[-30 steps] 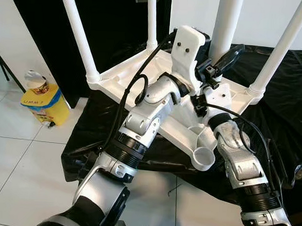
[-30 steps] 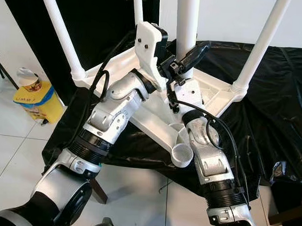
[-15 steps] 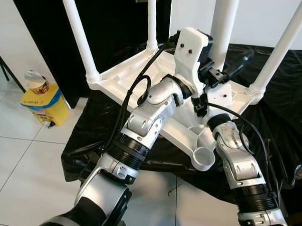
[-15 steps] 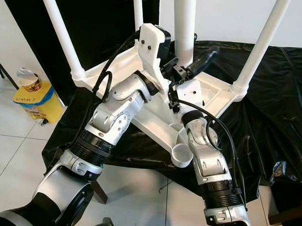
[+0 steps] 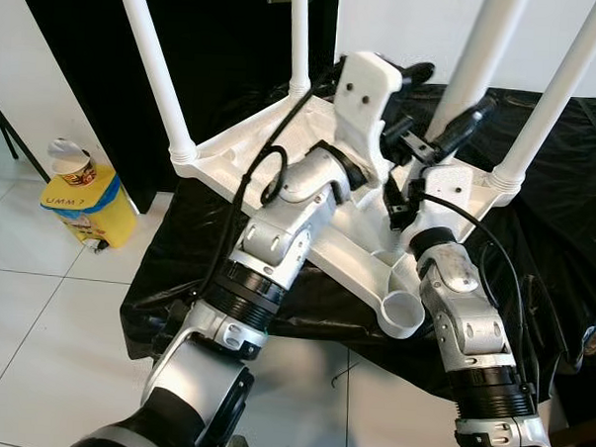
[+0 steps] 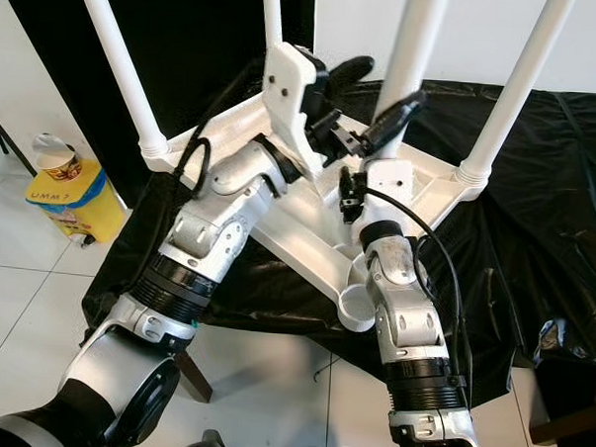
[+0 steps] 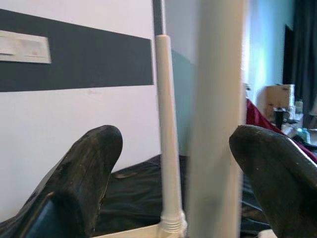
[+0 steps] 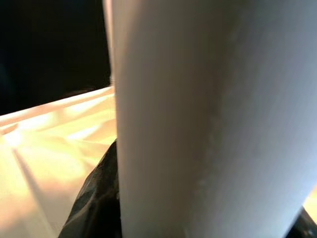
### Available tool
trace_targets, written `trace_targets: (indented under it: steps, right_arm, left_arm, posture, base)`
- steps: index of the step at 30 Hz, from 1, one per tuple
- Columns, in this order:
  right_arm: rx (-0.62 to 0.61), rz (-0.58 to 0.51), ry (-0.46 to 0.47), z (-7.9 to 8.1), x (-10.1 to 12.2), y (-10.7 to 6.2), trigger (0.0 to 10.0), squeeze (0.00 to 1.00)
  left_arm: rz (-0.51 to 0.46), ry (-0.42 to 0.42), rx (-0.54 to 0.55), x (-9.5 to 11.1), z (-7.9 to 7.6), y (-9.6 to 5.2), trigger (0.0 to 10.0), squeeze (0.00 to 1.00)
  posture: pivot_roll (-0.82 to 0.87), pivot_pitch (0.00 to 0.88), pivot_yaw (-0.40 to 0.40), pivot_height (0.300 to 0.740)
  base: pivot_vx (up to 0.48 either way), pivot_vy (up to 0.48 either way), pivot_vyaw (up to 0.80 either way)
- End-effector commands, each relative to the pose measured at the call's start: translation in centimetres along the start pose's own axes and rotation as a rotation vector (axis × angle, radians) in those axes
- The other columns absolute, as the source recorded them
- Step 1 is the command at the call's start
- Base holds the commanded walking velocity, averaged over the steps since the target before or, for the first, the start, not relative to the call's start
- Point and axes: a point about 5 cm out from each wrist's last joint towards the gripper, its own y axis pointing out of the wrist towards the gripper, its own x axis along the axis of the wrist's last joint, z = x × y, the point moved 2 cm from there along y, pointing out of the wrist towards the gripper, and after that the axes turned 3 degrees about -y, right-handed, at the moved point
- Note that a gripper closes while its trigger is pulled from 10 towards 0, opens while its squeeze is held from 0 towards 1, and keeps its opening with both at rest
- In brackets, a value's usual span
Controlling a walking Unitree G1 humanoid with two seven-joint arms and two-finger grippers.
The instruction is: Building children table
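A white children's table [image 5: 252, 142] lies upside down on a black sheet [image 5: 563, 265]. Three white legs stand up from its corners, such as the left one [image 5: 156, 69]. The front corner socket [image 5: 403, 312] holds no leg. A fourth, loose leg [image 5: 481, 53] leans over the middle of the frame, its top tilted right. My right gripper [image 5: 452, 131] is shut on it low down; in the right wrist view the leg [image 8: 208, 119] is pressed close. My left gripper [image 7: 198, 163] is open, a finger [image 7: 84, 168] on each side of the leg with gaps.
A yellow box [image 5: 86, 202] with a cup on top stands on the tiled floor at the left. A dark doorway is behind the table, with a white wall to its right. A thin black rod [image 5: 5, 132] slants at the far left edge.
The loose leg stood nearly upright a second ago; now its top leans right. The right gripper has shifted with it, and the left wrist has drawn slightly left.
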Motion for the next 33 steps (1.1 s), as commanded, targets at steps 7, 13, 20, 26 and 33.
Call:
trace_targets:
  steps: [7, 13, 20, 26, 33]
  right_arm:
    - [-0.139, -0.008, 0.015, -2.0, 0.3, 0.2, 10.0, 0.00]
    - [-0.179, -0.043, 0.031, -2.6, 0.9, 0.2, 10.0, 0.00]
    - [-0.166, -0.069, 0.034, -2.1, 1.3, 0.2, 10.0, 0.00]
    - [-0.165, -0.070, 0.028, -2.0, 1.4, 0.3, 10.0, 0.00]
    - [-0.151, -0.071, -0.021, -1.7, 1.5, 0.6, 10.0, 0.00]
  left_arm:
    - [-0.039, 0.017, 0.118, 1.1, 2.3, -1.2, 10.0, 0.00]
    - [-0.023, 0.044, 0.289, 0.4, 5.1, -3.4, 10.0, 0.00]
    - [0.054, 0.084, 0.396, -1.6, 6.5, -6.1, 10.0, 0.00]
    - [0.093, 0.083, 0.425, -2.8, 6.5, -7.3, 10.0, 0.00]
    - [0.171, 0.068, 0.559, -5.3, 6.3, -10.3, 10.0, 0.00]
  posture:
    - [-0.04, 0.037, 0.002, 0.740]
    - [-0.03, 0.034, -0.004, 0.740]
    - [-0.03, 0.028, -0.010, 0.740]
    - [-0.03, 0.023, -0.012, 0.740]
    - [-0.02, 0.020, -0.013, 0.740]
  base:
    - [0.000, 0.000, 0.00]
    - [0.000, 0.000, 0.00]
    - [0.000, 0.000, 0.00]
    - [0.000, 0.000, 0.00]
    - [0.000, 0.000, 0.00]
